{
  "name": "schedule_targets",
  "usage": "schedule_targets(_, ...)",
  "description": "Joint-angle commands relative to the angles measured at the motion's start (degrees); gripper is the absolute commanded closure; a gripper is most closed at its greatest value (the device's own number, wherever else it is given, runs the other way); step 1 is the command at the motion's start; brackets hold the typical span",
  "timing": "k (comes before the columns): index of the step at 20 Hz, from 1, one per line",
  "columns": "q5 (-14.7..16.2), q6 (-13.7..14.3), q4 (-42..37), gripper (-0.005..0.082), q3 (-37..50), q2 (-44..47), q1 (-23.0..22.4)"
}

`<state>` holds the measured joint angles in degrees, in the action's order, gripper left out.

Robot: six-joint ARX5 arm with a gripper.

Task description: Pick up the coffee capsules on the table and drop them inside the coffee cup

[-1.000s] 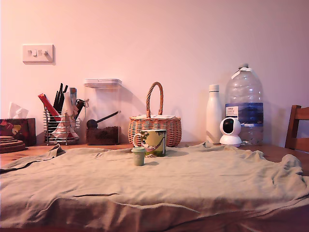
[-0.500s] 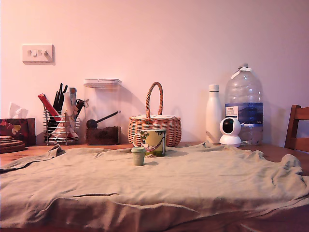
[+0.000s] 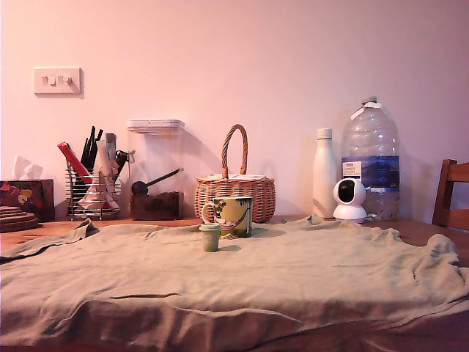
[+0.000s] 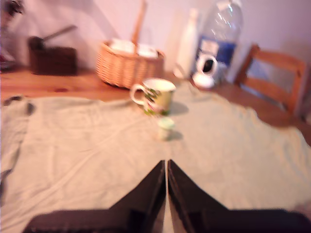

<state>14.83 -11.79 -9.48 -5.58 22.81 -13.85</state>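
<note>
Jaws (image 4: 166, 167) are pressed together with only a hairline slit between the dark fingers, gripping nothing, and they point across the cloth toward the capsule (image 4: 165, 128), which stands well ahead of them. The wrist view is smeared, so the arm is probably moving, though the exterior view shows no part of the arm at all.

Nothing on the worktop (image 3: 44, 229) has shifted over the last second: the capsule (image 3: 210, 237) stands upright on the cloth (image 3: 308, 271) exactly where it was, and the cup (image 3: 233, 215) sits just behind it, toward the exterior view's right, as before. Whether the two touch is hard to tell from the front; the wrist view shows a small gap of cloth between them. The basket (image 3: 236, 192) stays behind the cup.

So the task reads as barely begun: the capsule is not yet picked up and nothing can be seen inside the cup. The next move likely calls for the jaws to spread before they reach the capsule. With the cup so close behind, a careless approach could nudge either one, and the wrinkled cloth may let the light capsule tip.
</note>
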Motion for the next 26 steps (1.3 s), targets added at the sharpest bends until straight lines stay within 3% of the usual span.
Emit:
schedule_targets(1, -0.76, 2.45, -3.15, 0.0792, -0.09, 3.43, -1.46)
schedule_targets(4, -1.42, 4.76, -8.81, 0.0727, -0.09, 9.90, -3.96)
schedule_targets(5, -1.42, 4.76, -10.58, 0.0645, -0.09, 11.78, -4.57)
schedule_targets(8, -1.42, 4.81, -15.98, 0.0213, -0.09, 17.09, -6.23)
schedule_targets(9, -1.40, 4.81, -17.11, 0.0158, -0.09, 18.67, -6.54)
schedule_targets(11, -1.42, 5.86, -19.80, 0.0151, -0.09, 22.01, -6.86)
schedule_targets(26, -1.42, 5.86, -45.09, 0.0152, -0.13, 46.05, -6.95)
